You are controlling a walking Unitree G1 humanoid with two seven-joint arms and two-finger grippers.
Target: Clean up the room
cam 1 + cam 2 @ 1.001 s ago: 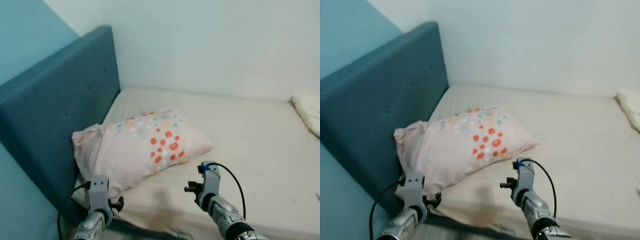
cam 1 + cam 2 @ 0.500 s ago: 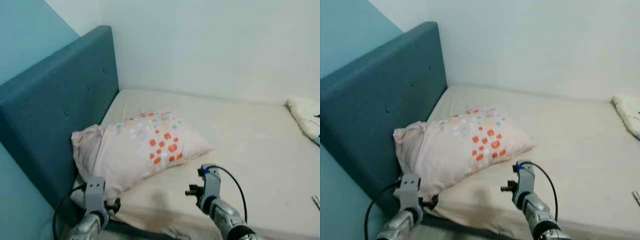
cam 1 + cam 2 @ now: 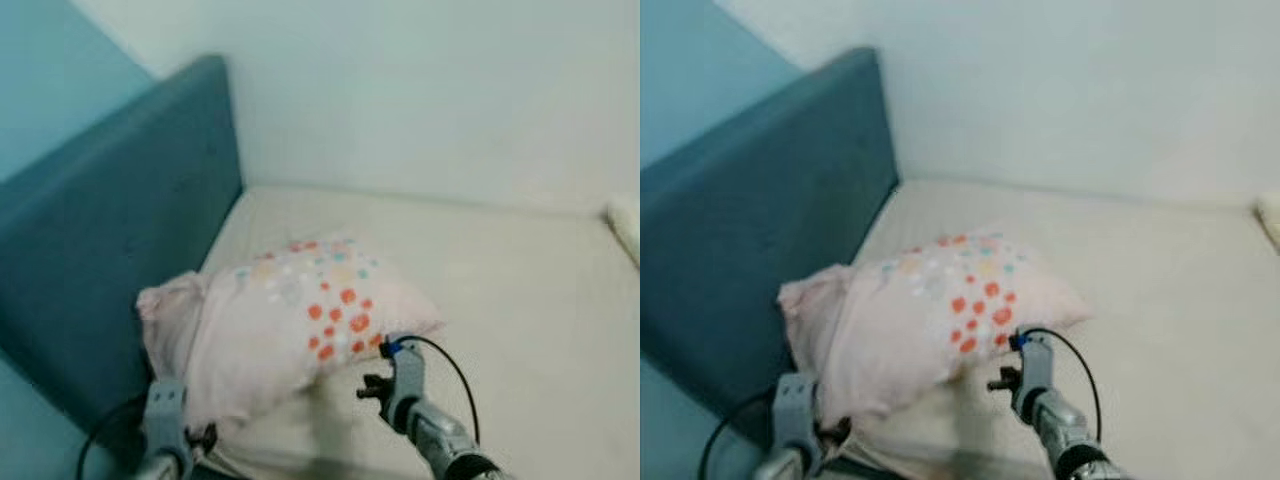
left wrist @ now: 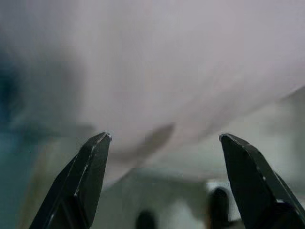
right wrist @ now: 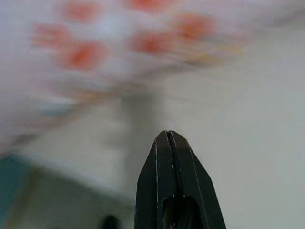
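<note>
- One pillow (image 3: 285, 320), pale pink with orange and teal dots, lay on the left of the bed (image 3: 520, 300), its left end against the blue headboard (image 3: 110, 260).
- Two grippers were raised at the bed's near edge for you.
- You had the left gripper (image 4: 162, 138) spread wide, its two fingers well apart, close before the pillow's near left corner.
- You had the right gripper (image 5: 167, 136) pressed shut on nothing, just near of the pillow's dotted right end.
- One pale bundle (image 3: 625, 225) showed at the far right edge, blurred.
</note>
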